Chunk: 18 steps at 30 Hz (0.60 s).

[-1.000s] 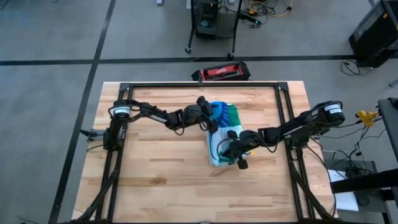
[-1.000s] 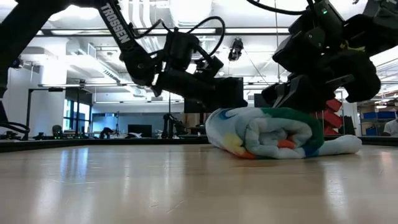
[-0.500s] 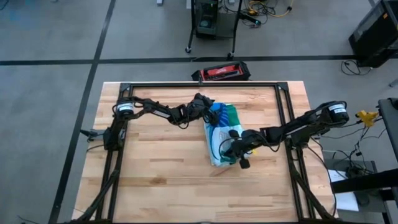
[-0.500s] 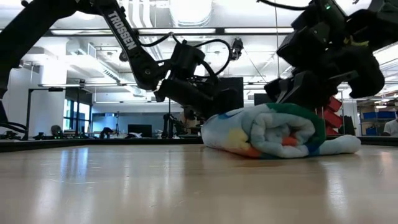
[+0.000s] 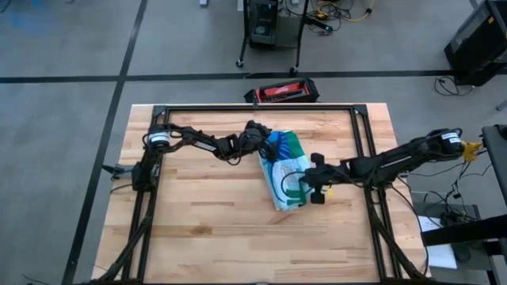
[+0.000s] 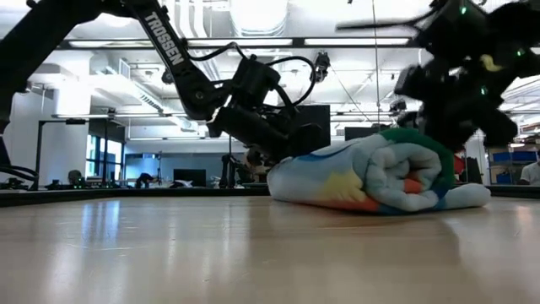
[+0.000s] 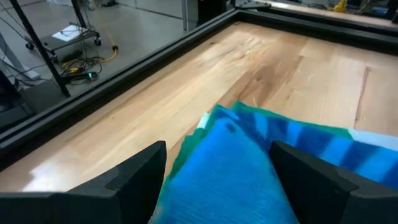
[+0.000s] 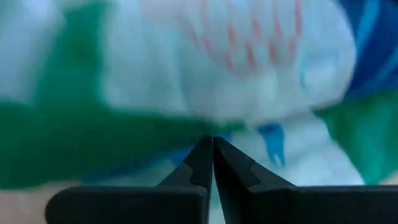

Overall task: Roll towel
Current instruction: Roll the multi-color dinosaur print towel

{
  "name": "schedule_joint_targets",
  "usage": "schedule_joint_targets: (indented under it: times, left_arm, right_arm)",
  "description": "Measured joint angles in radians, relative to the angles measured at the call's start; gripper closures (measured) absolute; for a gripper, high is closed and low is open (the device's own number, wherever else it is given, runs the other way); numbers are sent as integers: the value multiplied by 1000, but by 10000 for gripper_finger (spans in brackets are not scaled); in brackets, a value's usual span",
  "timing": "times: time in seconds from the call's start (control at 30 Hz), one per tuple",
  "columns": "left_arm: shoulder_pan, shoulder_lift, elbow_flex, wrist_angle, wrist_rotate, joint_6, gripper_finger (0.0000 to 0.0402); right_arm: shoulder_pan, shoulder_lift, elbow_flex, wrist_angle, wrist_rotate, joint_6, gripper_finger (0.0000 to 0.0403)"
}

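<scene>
Rolling nears completion: the towel (image 5: 283, 172) lies coiled mid-table. Left gripper (image 5: 255, 141), fingers apart, straddles its far end; right gripper (image 5: 315, 180), fingers together, presses its side. Even pressure likely keeps the coil tight.

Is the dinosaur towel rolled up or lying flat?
Rolled up. In the low view the soft striped towel with the green border shows a spiral of layers at its end, lying as a thick bundle on the wooden table.

Soft cloth towel (image 5: 283, 170), wooden table (image 5: 206, 214)
</scene>
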<state>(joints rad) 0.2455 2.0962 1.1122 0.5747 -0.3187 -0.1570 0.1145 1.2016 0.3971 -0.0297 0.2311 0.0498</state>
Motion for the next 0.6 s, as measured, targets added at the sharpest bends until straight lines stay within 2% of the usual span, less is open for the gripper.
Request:
schedule_joint_targets:
  times: [0.17,0.37,0.47,0.6]
  left_arm:
    - [-13,-7,-1,-53,-23,2,128]
    - [-30,-27,-34,-67,-31,-12,128]
    - [-46,-55,-60,-81,-63,-12,128]
    - [-53,-94,-96,-114,-102,-11,128]
  right_arm:
    - [33,-15,1,35,79,6,403]
    - [15,22,-48,25,78,85,403]
    - [49,53,-82,46,54,171,403]
    - [146,94,-89,88,79,294,403]
